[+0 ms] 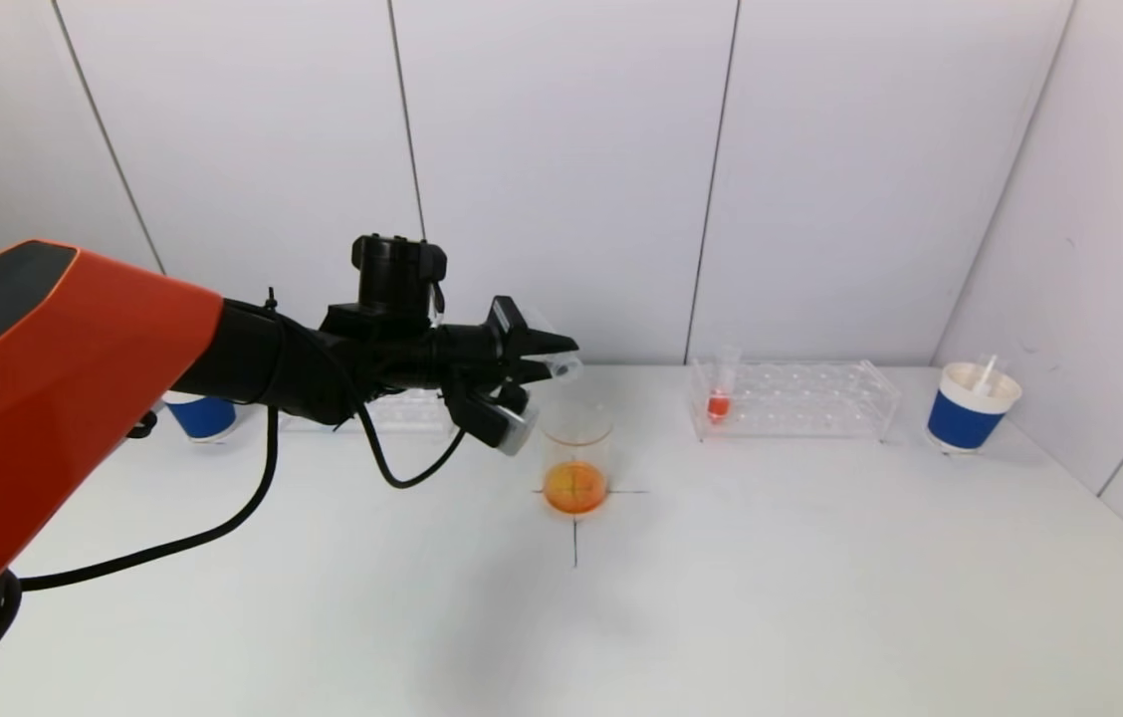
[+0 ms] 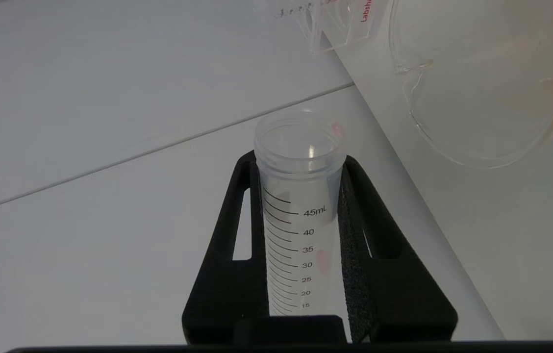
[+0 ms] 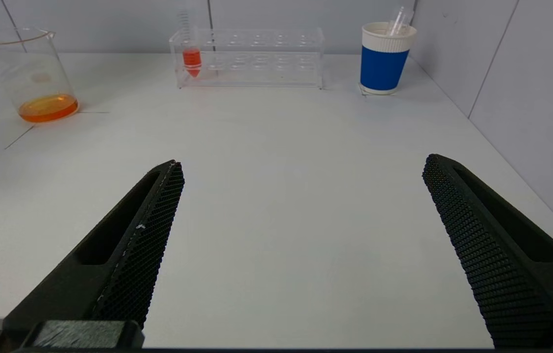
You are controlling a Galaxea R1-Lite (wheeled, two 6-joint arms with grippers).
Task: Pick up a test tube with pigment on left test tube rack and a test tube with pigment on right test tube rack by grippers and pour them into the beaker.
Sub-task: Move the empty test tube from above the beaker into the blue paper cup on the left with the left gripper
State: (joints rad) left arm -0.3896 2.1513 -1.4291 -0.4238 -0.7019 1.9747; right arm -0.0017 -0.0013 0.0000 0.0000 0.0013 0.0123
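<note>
White tabletop (image 1: 771, 597): left gripper (image 1: 547, 373) fingers clamping emptied test tube (image 2: 301, 206) above beaker (image 1: 576, 458); right gripper (image 3: 301, 245), fingers apart, probably taking rack's red tube (image 1: 719, 393) next.

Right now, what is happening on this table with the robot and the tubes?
The left gripper holds a test tube tipped on its side just above the beaker. The tube looks nearly empty, and the beaker already has orange liquid at its bottom. The right gripper waits open low over the table, holding nothing. A second tube with red liquid stands in the right rack, not yet picked up.
</note>
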